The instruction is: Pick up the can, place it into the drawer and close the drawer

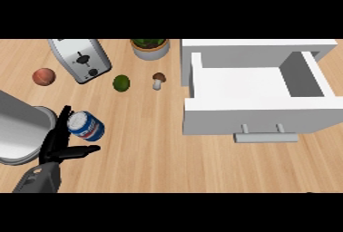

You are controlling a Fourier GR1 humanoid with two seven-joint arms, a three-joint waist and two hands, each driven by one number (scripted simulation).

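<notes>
While the white open drawer point(258, 97) sits pulled out across the right of my light wooden bench point(147, 154), I see the left robot hand point(59, 144) open, fingers straight. Its fingers touch the blue-and-white metal can point(85, 126), standing upright at left.

Blue-and-white can point(85, 126) sits left, just beside the black left hand point(59, 147); white open drawer point(258, 115) right; behind: silver toaster point(80, 59), green avocado point(121, 83) perhaps, brown mushroom point(158, 80).
</notes>
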